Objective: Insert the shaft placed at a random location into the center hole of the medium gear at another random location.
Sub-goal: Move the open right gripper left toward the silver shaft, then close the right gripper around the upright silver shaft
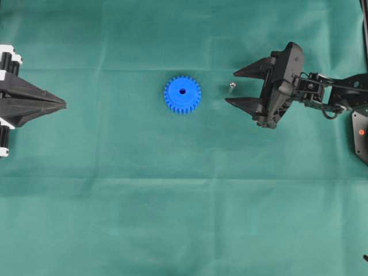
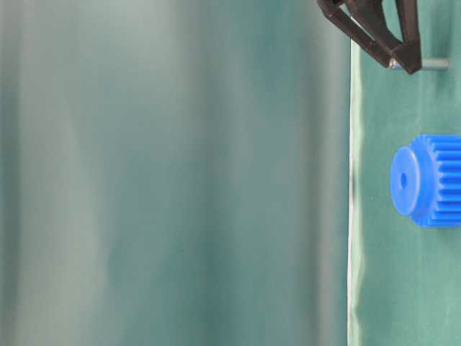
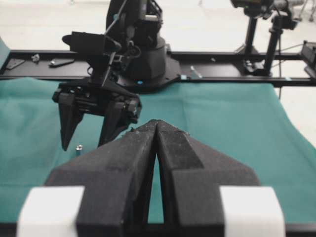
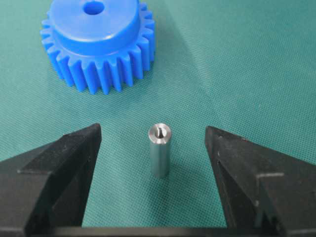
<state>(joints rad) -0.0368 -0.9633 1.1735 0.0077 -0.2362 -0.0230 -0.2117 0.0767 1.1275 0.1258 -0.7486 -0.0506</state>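
My right fingers stand wide open, one on each side of the shaft, with clear space between each finger and the pin. Nothing is held. The shaft stands upright on the green bench, its top face showing a small central recess in the right wrist view. In the overhead view the shaft stands between the tips of my right fingers.

The medium gear lies flat on the bench near the middle, hub facing up, apart from the shaft. Its center hole is unobstructed. In the right wrist view the gear sits beyond the shaft, toward the upper left, with the center hole near the top edge.

My left fingers are closed together, tip against tip, with nothing between them. They rest at the left edge of the bench, well apart from the gear and pointing toward it.
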